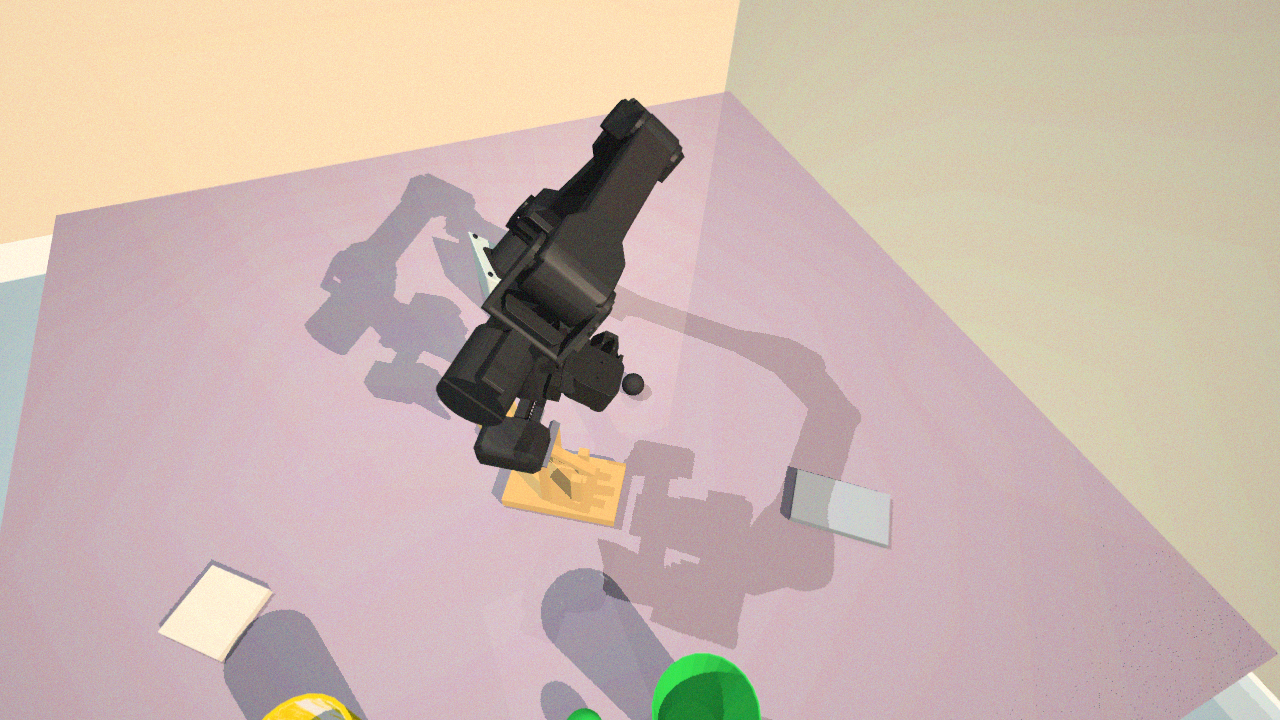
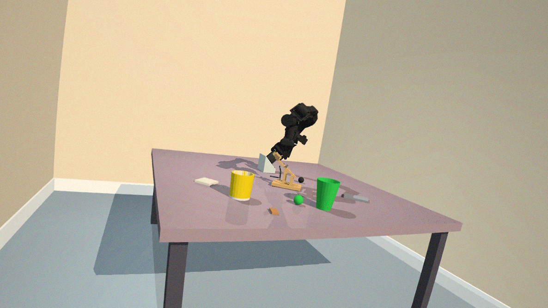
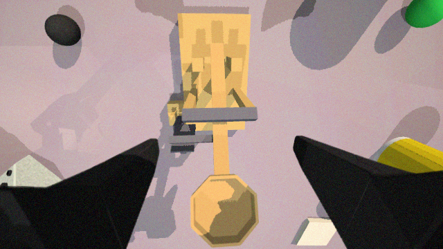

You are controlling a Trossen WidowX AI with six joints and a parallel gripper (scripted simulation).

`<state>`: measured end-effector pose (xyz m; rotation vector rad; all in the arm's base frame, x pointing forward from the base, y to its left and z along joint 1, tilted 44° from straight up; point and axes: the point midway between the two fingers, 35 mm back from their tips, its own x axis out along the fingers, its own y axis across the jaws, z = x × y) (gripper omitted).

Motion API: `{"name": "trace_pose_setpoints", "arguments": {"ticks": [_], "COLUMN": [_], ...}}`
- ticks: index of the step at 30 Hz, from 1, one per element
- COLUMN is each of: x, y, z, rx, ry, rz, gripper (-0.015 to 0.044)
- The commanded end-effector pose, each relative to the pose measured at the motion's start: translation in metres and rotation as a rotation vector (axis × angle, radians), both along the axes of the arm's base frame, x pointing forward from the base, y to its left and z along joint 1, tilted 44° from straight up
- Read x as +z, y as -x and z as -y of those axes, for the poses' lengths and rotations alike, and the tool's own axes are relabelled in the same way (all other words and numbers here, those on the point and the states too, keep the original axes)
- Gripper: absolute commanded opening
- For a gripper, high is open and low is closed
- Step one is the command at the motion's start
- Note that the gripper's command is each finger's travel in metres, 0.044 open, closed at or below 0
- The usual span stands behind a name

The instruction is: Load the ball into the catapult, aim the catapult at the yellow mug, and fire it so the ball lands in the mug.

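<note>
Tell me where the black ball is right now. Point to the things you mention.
In the exterior view, the black ball [image 1: 632, 384] [image 2: 301, 179] [image 3: 62, 30] sits on the table just right of the catapult [image 1: 563, 501] [image 2: 286, 185] [image 3: 218, 31].

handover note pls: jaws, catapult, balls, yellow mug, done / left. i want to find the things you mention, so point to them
Jaws: open, nothing held, over the catapult [image 1: 572, 505] [image 2: 286, 186] [image 3: 212, 21], cup [image 3: 224, 211] between them in the wrist view.
Balls: black [image 1: 632, 384] [image 2: 301, 179] [image 3: 62, 30] on the table beside the catapult; green [image 1: 584, 714] [image 2: 298, 199] [image 3: 425, 13] by the green cup [image 1: 705, 696] [image 2: 326, 195]. Task doesn't say which.
Yellow mug [image 1: 310, 707] [image 2: 241, 185] [image 3: 410, 155]: upright on the table.
Done: no loading; catapult cup empty. Aim: can't confirm.
Left: load, check aim, fire.
</note>
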<state>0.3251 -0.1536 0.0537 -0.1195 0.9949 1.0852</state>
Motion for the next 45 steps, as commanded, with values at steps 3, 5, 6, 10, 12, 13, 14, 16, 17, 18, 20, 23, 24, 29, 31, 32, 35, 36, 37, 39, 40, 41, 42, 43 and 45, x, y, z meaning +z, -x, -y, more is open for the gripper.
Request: {"name": "trace_pose_setpoints", "arguments": {"ticks": [3,5,6,10,12,13,14,16,17,18,20,23,24,29,31,32,35,36,37,39,40,41,42,43,45], "x": [0.000,0.000,0.000,0.000,0.000,0.000,0.000,0.000,0.000,0.000,0.000,-0.001,-0.001,-0.009,-0.012,-0.013,-0.018,-0.020,-0.021,-0.024,-0.026,-0.028,-0.029,-0.031,-0.034], "y": [-0.001,-0.001,-0.001,-0.001,-0.001,-0.001,-0.001,-0.001,-0.001,-0.001,-0.001,-0.001,-0.001,0.001,0.001,0.001,0.002,0.003,0.003,0.004,0.004,0.004,0.005,0.005,0.006], "z": [-0.001,-0.001,-0.001,-0.001,-0.001,-0.001,-0.001,-0.001,-0.001,-0.001,-0.001,-0.001,-0.001,-0.003,-0.004,-0.004,-0.005,-0.006,-0.006,-0.007,-0.007,-0.008,-0.008,-0.009,-0.009], "rx": [0.012,0.012,0.012,0.012,0.012,0.012,0.012,0.012,0.012,0.012,0.012,0.012,0.012,0.012,0.012,0.012,0.012,0.012,0.012,0.012,0.012,0.012,0.012,0.012,0.012], "ry": [0.001,0.001,0.001,0.001,0.001,0.001,0.001,0.001,0.001,0.001,0.001,0.001,0.001,0.001,0.001,0.001,0.001,0.001,0.001,0.001,0.001,0.001,0.001,0.001,0.001], "rz": [0.004,0.004,0.004,0.004,0.004,0.004,0.004,0.004,0.004,0.004,0.004,0.004,0.004,0.004,0.004,0.005,0.005,0.005,0.005,0.005,0.005,0.005,0.005,0.005,0.005], "gripper": [0.0309,0.0256,0.0230,0.0125,0.0072,0.0046,0.0020,0.0000,0.0000,0.0000,0.0000,0.0000,0.0000,0.0000,0.0000,0.0000,0.0000,0.0000,0.0000,0.0000,0.0000,0.0000,0.0000,0.0000,0.0000]}}
